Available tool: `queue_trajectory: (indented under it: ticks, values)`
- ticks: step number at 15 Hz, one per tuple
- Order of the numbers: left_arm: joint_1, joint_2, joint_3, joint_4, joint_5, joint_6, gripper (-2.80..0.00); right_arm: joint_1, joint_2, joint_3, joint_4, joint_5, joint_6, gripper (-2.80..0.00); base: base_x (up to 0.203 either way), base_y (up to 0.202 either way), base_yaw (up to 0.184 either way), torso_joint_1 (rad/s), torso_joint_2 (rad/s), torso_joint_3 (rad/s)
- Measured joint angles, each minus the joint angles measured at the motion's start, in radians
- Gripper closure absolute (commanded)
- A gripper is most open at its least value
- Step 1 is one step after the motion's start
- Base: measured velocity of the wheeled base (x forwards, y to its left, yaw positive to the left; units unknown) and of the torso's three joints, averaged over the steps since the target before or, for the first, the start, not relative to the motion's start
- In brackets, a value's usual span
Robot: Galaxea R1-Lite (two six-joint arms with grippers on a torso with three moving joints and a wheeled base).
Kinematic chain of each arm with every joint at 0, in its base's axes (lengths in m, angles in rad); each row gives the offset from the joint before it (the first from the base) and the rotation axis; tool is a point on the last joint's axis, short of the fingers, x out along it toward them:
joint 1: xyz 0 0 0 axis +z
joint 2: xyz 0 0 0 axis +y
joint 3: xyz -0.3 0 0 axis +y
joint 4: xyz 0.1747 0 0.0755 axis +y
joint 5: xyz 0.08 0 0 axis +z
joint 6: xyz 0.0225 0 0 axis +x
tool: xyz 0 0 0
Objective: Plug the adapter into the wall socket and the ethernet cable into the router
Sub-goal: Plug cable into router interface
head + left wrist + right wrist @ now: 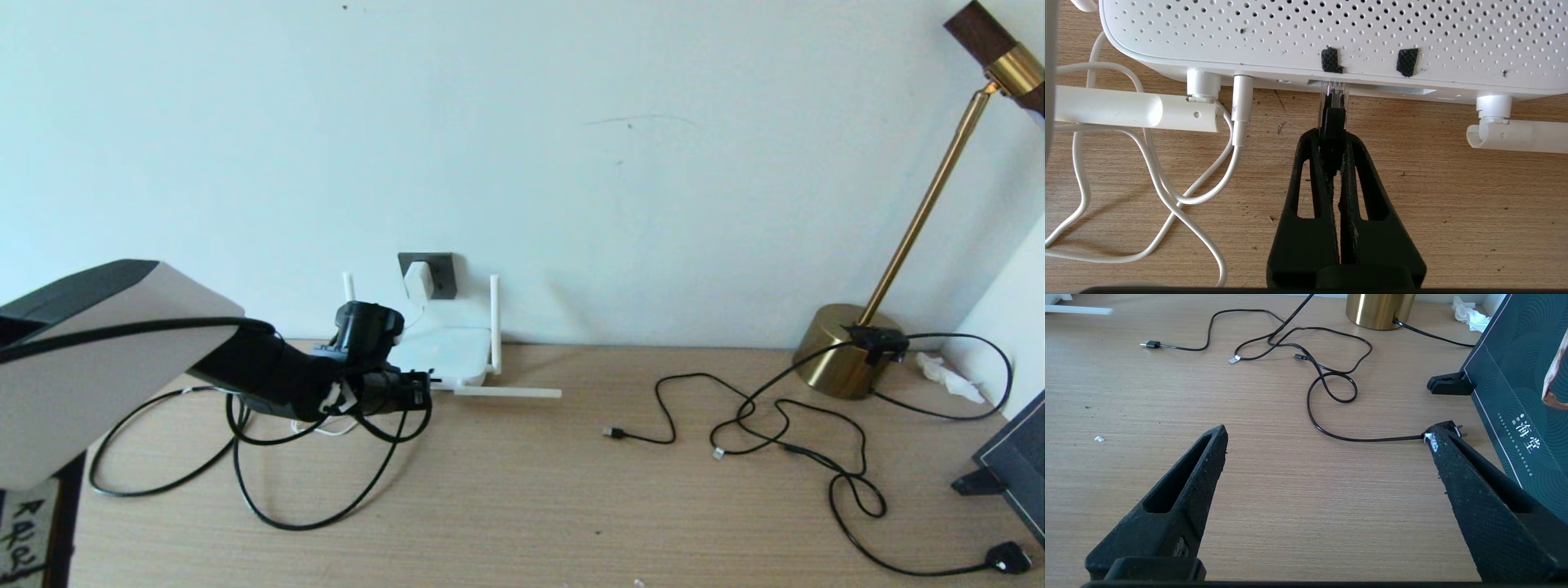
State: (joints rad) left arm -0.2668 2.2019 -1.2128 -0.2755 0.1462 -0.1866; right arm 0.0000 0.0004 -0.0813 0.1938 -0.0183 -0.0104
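The ethernet cable (1333,122) is where I have my left gripper (1333,141) clamped: the two black fingers (1312,179) are pinched tight on the black boot just behind the clear connector, and that clear tip sits at the mouth of a port on the router (1331,32). I cannot tell how far in it has gone. From the head camera, the cable (269,502) loops away across the wooden desk (531,490) to the robot's left, beneath the left gripper (420,390), which reaches in low at the router's (445,351) front edge.

The adapter (417,280) is already seated in the wall socket (441,273), on the wall just above and behind the router. Its thin white cord (1155,179) curls over the desk beside the router and ends in a white barrel plug (1242,104) pushed into the router's edge, near one folded-down antenna (1126,111).

My right gripper (1327,445) hangs over bare desk well off to the robot's right, its fingers (1180,490) spread wide with nothing between them. Ahead of it lie thin black cables (1331,375), a black plug (1447,428), the brass lamp base (1380,310) and a dark box (1519,416).
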Motion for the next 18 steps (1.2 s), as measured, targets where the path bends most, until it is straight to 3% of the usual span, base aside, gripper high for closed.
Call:
queue_trajectory:
  ticks: [18]
  values:
    - [0.001, 0.011, -0.011, 0.005, 0.000, -0.001, 0.00, 0.000, 0.000, 0.000, 0.000, 0.000, 0.000, -2.80, 0.000, 0.000, 0.000, 0.000, 0.00, 0.000]
